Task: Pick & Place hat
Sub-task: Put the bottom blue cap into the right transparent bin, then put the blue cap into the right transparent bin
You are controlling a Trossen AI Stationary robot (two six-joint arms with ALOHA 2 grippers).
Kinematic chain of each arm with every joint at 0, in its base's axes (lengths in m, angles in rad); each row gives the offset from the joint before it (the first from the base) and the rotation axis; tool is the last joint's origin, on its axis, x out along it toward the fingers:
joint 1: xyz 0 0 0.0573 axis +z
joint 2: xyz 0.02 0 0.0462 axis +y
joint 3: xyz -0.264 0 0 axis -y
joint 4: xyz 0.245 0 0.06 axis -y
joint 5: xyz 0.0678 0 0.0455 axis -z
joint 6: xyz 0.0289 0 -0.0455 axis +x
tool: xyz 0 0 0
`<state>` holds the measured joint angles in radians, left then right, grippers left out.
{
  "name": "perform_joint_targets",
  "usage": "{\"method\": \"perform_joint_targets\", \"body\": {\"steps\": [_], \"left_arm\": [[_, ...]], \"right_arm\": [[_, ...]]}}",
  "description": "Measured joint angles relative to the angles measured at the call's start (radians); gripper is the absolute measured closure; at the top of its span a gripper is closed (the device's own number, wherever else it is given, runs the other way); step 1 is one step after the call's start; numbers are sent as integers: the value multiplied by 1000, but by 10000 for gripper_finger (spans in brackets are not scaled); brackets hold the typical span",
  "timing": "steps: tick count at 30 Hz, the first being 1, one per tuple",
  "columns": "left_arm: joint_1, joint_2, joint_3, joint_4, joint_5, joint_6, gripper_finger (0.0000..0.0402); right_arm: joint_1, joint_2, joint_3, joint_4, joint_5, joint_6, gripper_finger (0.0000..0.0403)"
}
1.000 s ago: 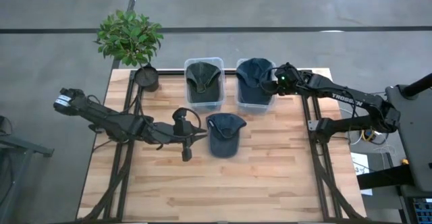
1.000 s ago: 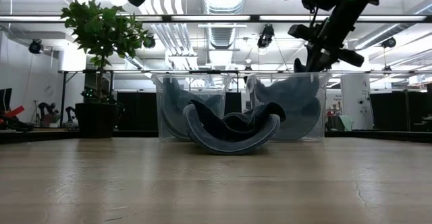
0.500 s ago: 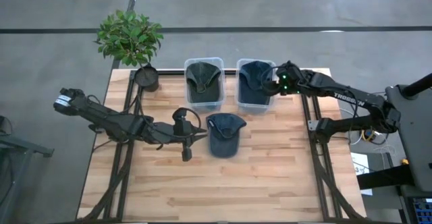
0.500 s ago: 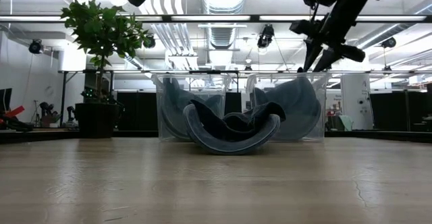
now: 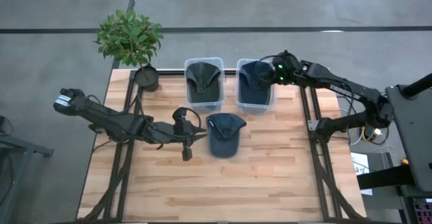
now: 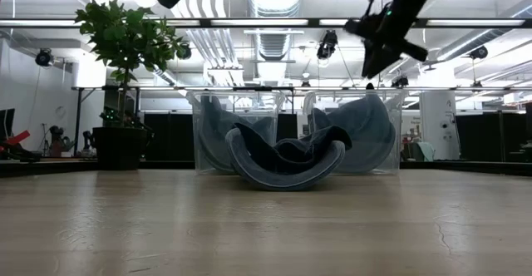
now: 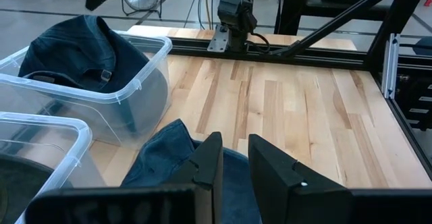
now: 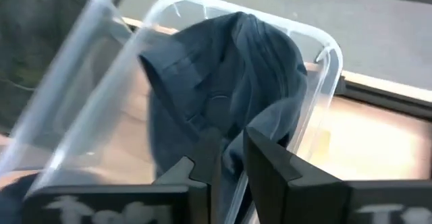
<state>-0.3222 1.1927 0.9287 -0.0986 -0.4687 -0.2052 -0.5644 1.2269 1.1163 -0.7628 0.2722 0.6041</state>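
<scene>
A dark blue hat (image 5: 254, 82) lies in the right clear bin (image 5: 237, 94), also seen in the right wrist view (image 8: 223, 69). My right gripper (image 5: 272, 79) hangs above that bin's right rim, raised well clear in the low view (image 6: 371, 60), with its fingers closing (image 8: 231, 150). A dark green hat (image 5: 204, 79) fills the left bin (image 5: 187, 82). A second blue cap (image 5: 225, 133) rests upside down on the table. My left gripper (image 5: 197, 135) waits raised beside this cap's left edge, its fingers slightly open above the blue cloth (image 7: 235, 158).
A potted plant (image 5: 129, 38) stands at the far left corner. The two bins sit side by side at the far edge. The near half of the wooden table (image 5: 223, 190) is bare planks. Black frame rails run along the left and right sides.
My right gripper let go of the dark blue hat, which already lay in the right bin. The gripper then rose and drew back toward the far edge, and its fingers, spread half a second ago, are closing.
</scene>
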Motion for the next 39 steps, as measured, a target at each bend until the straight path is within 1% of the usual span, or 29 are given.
{"method": "perform_joint_targets", "body": {"steps": [6,11,17,23,27,31,36,39], "left_arm": [[0,0,0,-6,0,-4,335],[0,0,0,-29,0,-28,335],[2,0,-1,-41,0,-24,335],[2,0,-1,-41,0,-24,335],[2,0,-1,-41,0,-24,335],[2,0,-1,-41,0,-24,335],[2,0,-1,-42,0,-34,335],[2,0,-1,-44,0,-40,335]], "right_arm": [[-49,160,67,-28,5,-92,372],[-68,253,116,-77,16,-122,384],[-63,308,123,-79,12,-131,385],[-64,334,122,-97,7,-133,385],[-64,340,121,-97,-23,-133,385],[-54,314,133,-107,-6,-140,385],[-10,198,184,-110,45,-166,385],[34,112,202,-127,48,-167,385]]}}
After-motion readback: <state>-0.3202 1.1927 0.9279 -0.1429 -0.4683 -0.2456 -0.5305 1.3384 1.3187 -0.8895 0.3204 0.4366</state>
